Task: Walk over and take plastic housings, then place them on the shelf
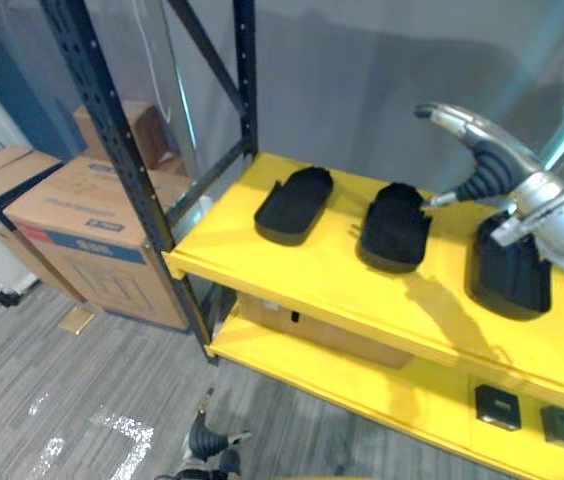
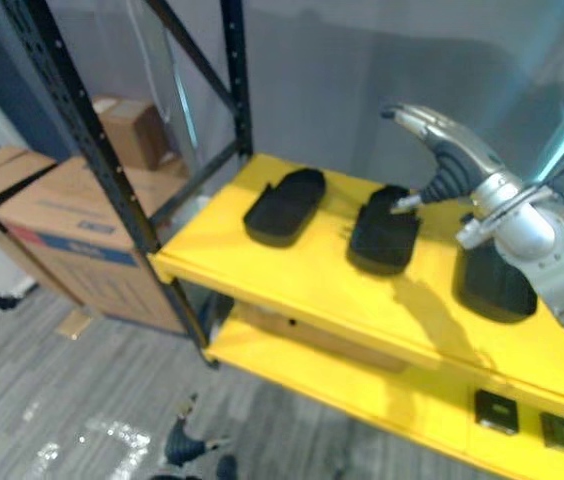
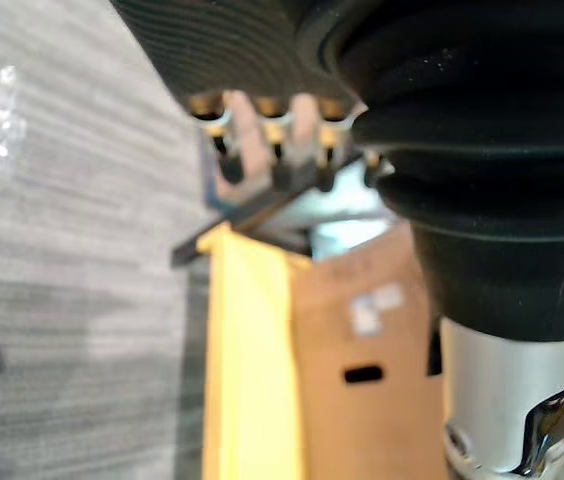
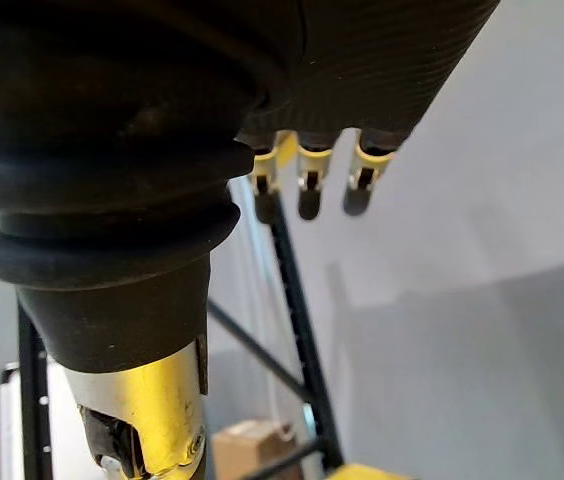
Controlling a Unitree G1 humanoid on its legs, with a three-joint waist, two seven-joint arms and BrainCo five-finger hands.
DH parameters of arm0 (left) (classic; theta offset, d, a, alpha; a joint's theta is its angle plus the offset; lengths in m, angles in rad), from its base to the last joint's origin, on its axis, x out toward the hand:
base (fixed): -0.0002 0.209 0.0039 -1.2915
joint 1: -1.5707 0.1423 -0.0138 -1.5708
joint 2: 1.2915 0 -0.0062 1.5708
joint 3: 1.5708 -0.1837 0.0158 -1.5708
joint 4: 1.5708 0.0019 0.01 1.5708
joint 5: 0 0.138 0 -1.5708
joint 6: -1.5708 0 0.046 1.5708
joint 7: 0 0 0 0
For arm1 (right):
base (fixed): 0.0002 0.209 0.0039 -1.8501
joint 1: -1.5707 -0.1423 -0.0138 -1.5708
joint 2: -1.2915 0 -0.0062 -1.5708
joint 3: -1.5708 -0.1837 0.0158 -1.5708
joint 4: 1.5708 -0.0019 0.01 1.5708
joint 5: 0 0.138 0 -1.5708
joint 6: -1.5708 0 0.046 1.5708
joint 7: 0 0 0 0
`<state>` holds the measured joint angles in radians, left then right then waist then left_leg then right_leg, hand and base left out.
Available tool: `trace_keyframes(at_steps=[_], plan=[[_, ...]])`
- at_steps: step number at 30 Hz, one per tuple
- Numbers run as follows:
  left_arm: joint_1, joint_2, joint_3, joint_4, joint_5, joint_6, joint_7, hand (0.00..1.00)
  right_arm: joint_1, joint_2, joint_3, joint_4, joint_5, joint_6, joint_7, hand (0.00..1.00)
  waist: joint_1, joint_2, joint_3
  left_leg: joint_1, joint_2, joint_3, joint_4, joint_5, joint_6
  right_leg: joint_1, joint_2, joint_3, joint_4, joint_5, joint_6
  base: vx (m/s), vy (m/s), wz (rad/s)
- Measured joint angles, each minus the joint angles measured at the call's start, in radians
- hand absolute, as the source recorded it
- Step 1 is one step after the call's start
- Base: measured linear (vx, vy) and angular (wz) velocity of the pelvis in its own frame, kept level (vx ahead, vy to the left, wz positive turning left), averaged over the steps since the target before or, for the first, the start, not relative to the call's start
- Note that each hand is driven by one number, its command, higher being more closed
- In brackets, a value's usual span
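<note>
left eye: top shelf (image 1: 292, 275), yellow, carries three black plastic housings in a row, apart from each other: left housing (image 1: 294, 205), middle housing (image 1: 395, 228), right housing (image 1: 510, 272). right hand (image 1: 487, 165) hangs over the shelf, above the gap between the middle and right ones. its fingers (image 1: 452, 120) are stretched out and hold nothing. thumb tip sits by the middle housing's rear edge, can't tell if it touches. left hand (image 1: 205, 442) is low by the floor (image 1: 52, 380), in front of the rack. cardboard boxes (image 1: 92, 230) stand on the floor left of the rack post (image 1: 112, 130). two small black squares (image 1: 498, 405) lie on the lower shelf (image 1: 382, 390).

right eye: same layout. the right forearm crosses in front of the right housing.

left wrist: left fingers (image 3: 277, 160) loose, nothing in them. past them a yellow shelf edge (image 3: 247, 360), a brown box (image 3: 362, 330) beside it, and grey floor.

right wrist: right fingers (image 4: 307, 190) released, empty. past them the rack post and a grey wall (image 4: 482, 300).
</note>
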<state>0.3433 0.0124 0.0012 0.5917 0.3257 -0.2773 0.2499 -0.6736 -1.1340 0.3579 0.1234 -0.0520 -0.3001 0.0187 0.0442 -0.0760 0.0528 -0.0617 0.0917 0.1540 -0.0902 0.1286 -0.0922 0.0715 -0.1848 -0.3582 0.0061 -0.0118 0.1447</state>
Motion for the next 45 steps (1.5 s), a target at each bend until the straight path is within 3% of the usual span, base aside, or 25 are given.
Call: trace_keyframes(at_steps=[5, 11, 21, 26, 41, 45], plan=[[-0.035, 0.002, 0.048, 0.027, -0.056, 0.020, -0.030, 0.00, 0.000, 0.017, 0.000, 0.002, -0.002, 0.016, 0.047, 0.00, 0.000, -0.021, 0.030, -0.009, -0.002, -0.009, 0.000, 0.007, 0.003, 0.000, 0.005, -0.015, 0.002, 0.001, 0.000, 0.03, -0.018, 0.07], [-0.050, 0.002, 0.055, 0.056, -0.095, 0.025, -0.055, 0.00, -0.002, 0.090, 0.034, 0.001, 0.014, 0.022, 0.075, 0.00, 0.001, -0.013, 0.035, -0.006, 0.005, -0.004, 0.000, 0.008, 0.002, -0.004, 0.015, -0.007, 0.007, -0.003, -0.008, -0.01, -0.008, -0.03], [-0.065, 0.017, 0.056, 0.064, -0.167, 0.025, -0.078, 0.00, -0.010, 0.132, 0.132, -0.084, 0.198, 0.022, 0.160, 0.00, 0.019, -0.008, 0.059, -0.032, 0.021, -0.037, 0.000, 0.015, -0.009, -0.015, 0.028, -0.031, 0.013, -0.010, -0.016, -0.04, -0.012, 0.06], [-0.072, 0.018, 0.060, 0.064, -0.172, 0.024, -0.078, 0.00, -0.065, 0.222, 0.187, -0.087, 0.318, 0.022, 0.197, 0.00, 0.032, -0.014, 0.062, -0.041, 0.018, -0.044, 0.001, 0.017, -0.007, -0.015, 0.028, -0.042, 0.012, -0.007, -0.013, 0.02, -0.015, 0.08], [-0.092, 0.020, 0.056, 0.075, -0.250, 0.024, -0.100, 0.00, -0.069, 0.481, 0.298, 0.000, 0.408, 0.048, 0.206, 0.00, 0.056, -0.005, 0.091, -0.060, 0.021, -0.060, 0.000, 0.020, -0.010, -0.035, 0.028, -0.053, 0.034, -0.021, -0.017, -0.01, -0.002, 0.02], [-0.094, 0.022, 0.055, 0.075, -0.251, 0.025, -0.101, 0.00, -0.068, 0.520, 0.328, 0.066, 0.429, 0.079, 0.211, 0.00, 0.059, -0.006, 0.092, -0.066, 0.020, -0.057, 0.001, 0.022, -0.009, -0.042, 0.028, -0.052, 0.035, -0.020, -0.017, 0.00, 0.000, 0.00]])
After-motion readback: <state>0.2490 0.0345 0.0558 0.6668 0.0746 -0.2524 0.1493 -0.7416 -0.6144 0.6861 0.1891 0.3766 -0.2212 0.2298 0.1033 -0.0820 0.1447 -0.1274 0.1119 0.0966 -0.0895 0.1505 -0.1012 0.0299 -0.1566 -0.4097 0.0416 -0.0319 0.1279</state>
